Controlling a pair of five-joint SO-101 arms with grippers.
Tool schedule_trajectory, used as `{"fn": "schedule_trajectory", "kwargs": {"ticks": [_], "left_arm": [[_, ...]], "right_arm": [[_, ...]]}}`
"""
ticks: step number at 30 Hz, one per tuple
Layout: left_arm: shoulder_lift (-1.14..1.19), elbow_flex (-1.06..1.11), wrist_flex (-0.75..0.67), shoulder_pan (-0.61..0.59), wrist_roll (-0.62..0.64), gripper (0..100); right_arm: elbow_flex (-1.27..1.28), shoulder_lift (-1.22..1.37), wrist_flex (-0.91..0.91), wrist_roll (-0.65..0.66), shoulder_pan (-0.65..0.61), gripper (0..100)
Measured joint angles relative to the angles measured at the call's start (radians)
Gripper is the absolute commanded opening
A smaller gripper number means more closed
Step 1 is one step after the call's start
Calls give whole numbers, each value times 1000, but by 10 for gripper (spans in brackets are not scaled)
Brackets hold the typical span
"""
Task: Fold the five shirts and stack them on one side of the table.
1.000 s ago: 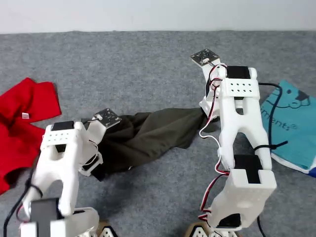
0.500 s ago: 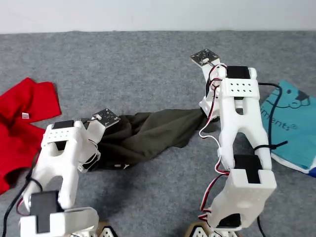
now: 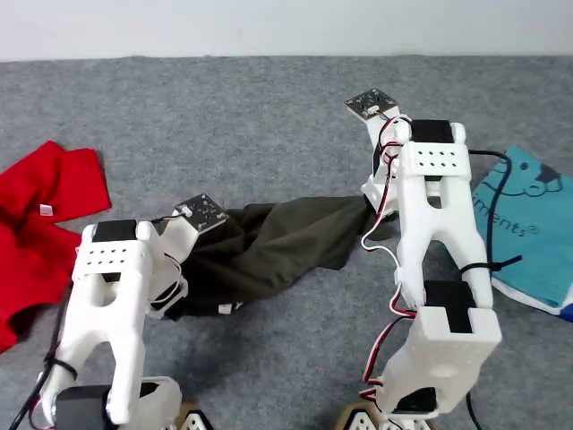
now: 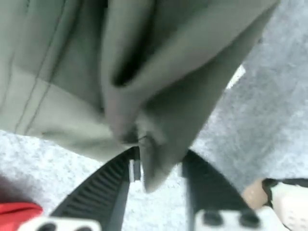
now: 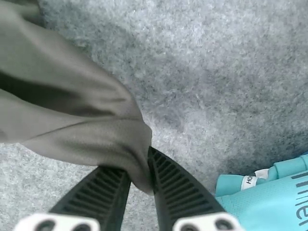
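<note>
On grey table [image 3: 269,116], three shirts, red shirt [image 3: 36,224], teal shirt [image 3: 530,235], olive shirt [image 3: 277,237] clamped in the right arm's jaws

Grey felt-like fabric is covering the table [image 3: 269,116], and a plain pale wall [image 3: 269,27] is standing behind it.

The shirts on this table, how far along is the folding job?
The teal shirt looks folded already. In hand: the dark olive shirt, stretched between the left gripper and right gripper, only the right one shut on it. Left: fold it, then the rumpled red shirt at one side.
</note>
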Motion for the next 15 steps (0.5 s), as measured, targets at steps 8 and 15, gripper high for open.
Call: {"fn": "schedule_trajectory", "kwargs": {"ticks": [8, 15], "left_arm": [[106, 0, -75, 0, 0, 122], [157, -5, -101, -5, 2, 13]], "right_arm": [[0, 0, 0, 0, 0, 10], [0, 0, 0, 0, 0, 10]]}}
